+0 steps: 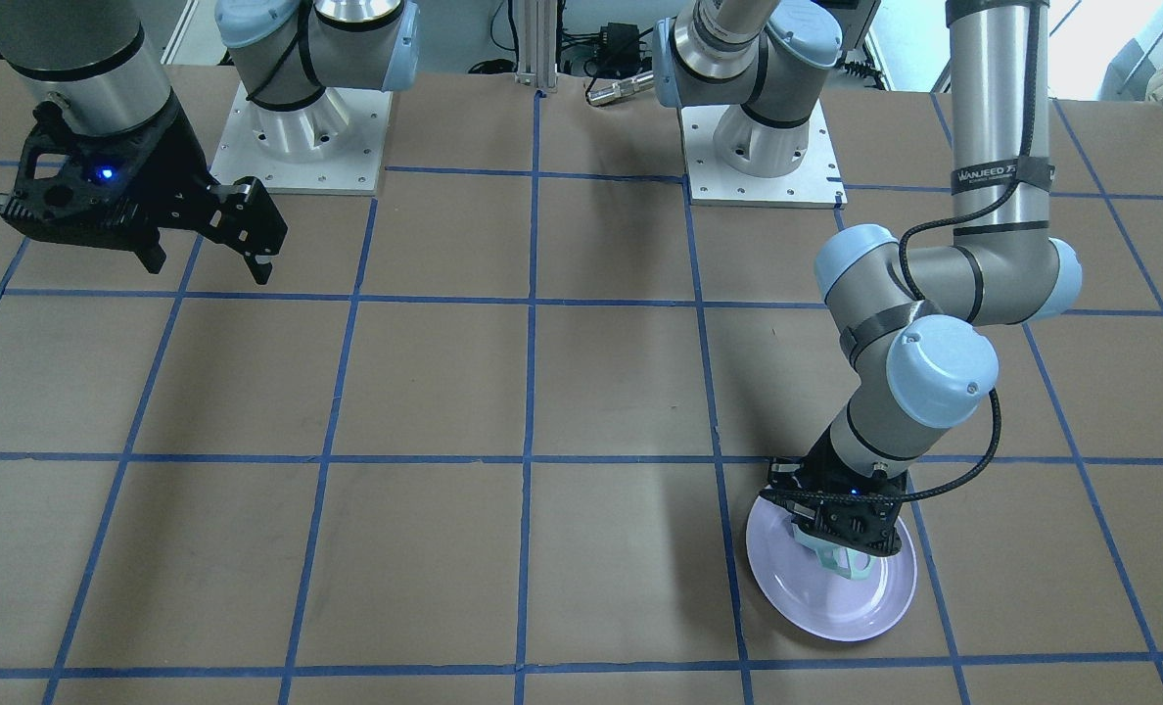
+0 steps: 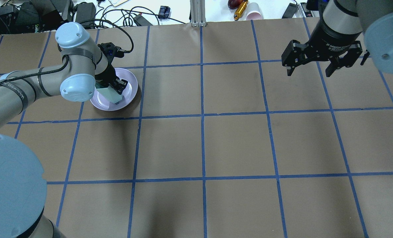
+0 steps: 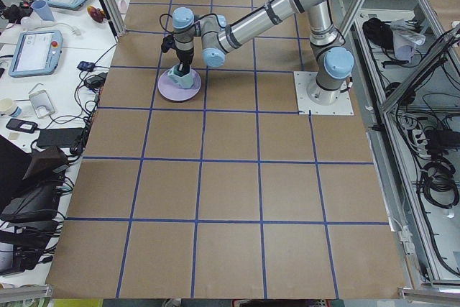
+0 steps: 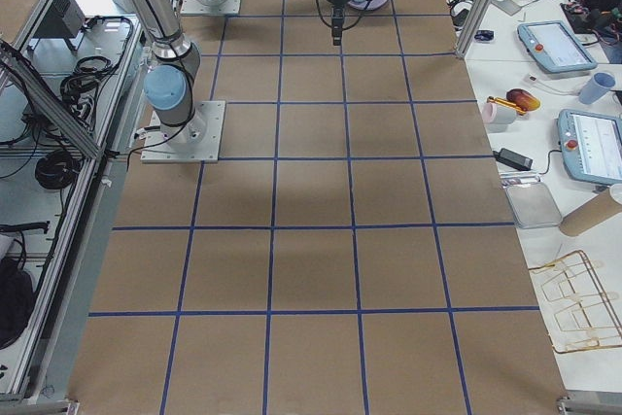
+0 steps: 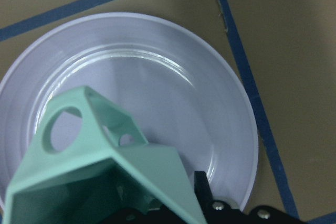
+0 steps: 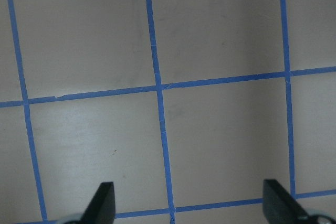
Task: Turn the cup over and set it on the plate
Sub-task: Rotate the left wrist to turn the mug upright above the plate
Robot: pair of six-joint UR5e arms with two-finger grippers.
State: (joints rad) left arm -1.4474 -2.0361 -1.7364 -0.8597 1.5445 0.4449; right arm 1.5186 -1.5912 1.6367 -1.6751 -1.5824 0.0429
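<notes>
The pale lavender plate [image 1: 860, 607] lies on the table; it also shows in the overhead view [image 2: 131, 86] and the left wrist view [image 5: 173, 77]. My left gripper [image 1: 836, 537] is shut on the mint-green cup [image 1: 844, 562], gripping its wall. It holds the cup over the middle of the plate. In the left wrist view the cup [image 5: 121, 166] shows its open mouth to the camera and its loop handle sticks out sideways. I cannot tell whether the cup's base touches the plate. My right gripper [image 2: 309, 73] is open and empty, high above the table, far from the plate.
The brown table [image 2: 203, 145] is marked with blue tape squares. Both arm bases [image 1: 298, 147] stand at the robot's edge. Cables and small items [image 2: 242, 8] lie past the far edge. The right wrist view shows only the table between its fingertips [image 6: 105, 203].
</notes>
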